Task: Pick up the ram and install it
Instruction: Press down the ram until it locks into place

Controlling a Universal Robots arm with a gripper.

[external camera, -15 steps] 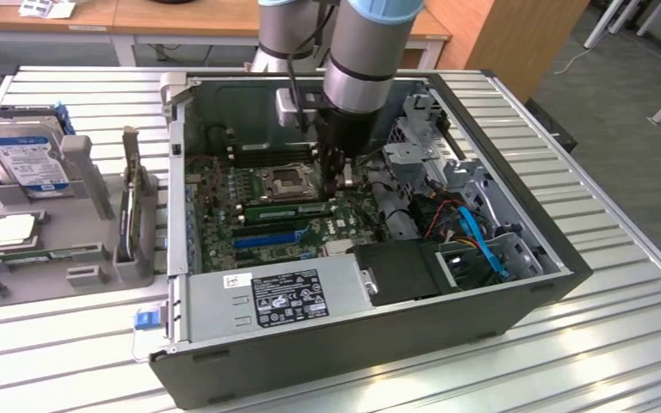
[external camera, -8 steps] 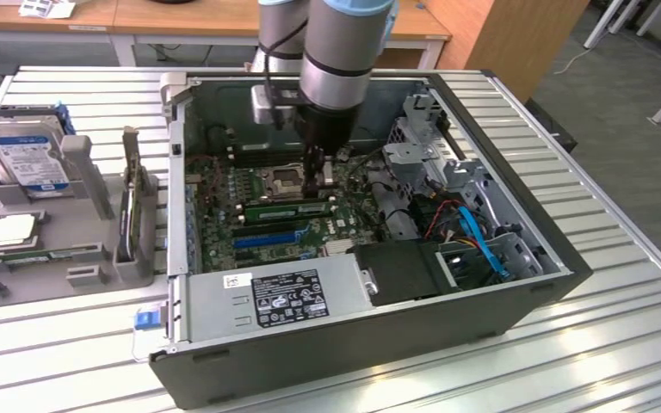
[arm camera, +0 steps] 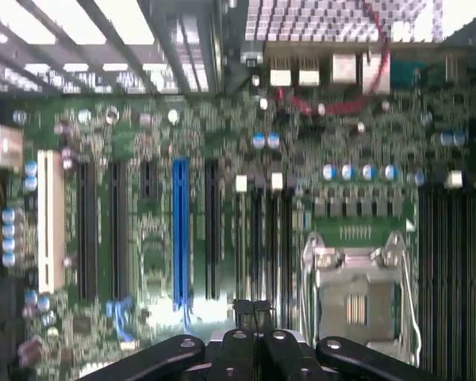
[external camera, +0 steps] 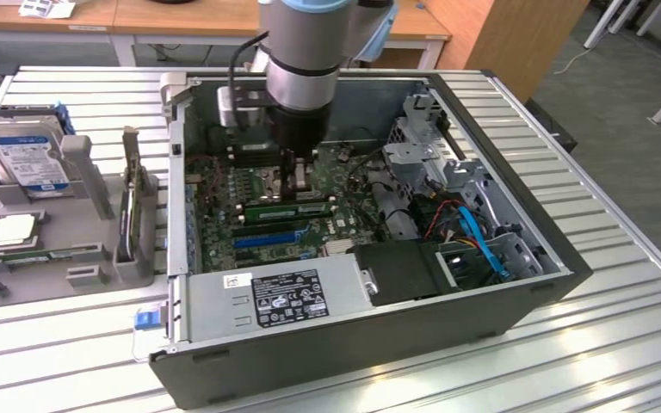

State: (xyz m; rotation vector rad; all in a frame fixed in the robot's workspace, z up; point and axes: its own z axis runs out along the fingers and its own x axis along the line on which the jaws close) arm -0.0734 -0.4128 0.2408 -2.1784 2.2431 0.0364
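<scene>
The ram (external camera: 288, 210), a thin green stick, stands on edge in a memory slot of the motherboard (external camera: 227, 194) inside the open computer case (external camera: 423, 340). My gripper (external camera: 299, 194) hangs straight down over its middle, with the fingertips just above its top edge. I cannot tell whether they touch it. In the wrist view my gripper (arm camera: 253, 308) has its two dark fingertips pressed together over the long black memory slots (arm camera: 270, 246). The blue expansion slot (arm camera: 180, 230) lies a few slots away, and the silver processor socket (arm camera: 357, 290) lies on the other side.
The power supply (external camera: 279, 297) fills the case's near corner, with blue cables (external camera: 482, 245) and a drive cage (external camera: 423, 142) on the exterior view's right. A grey fixture (external camera: 135, 258) with a hard drive (external camera: 27, 159) and a processor chip (external camera: 15, 228) stands on the exterior view's left.
</scene>
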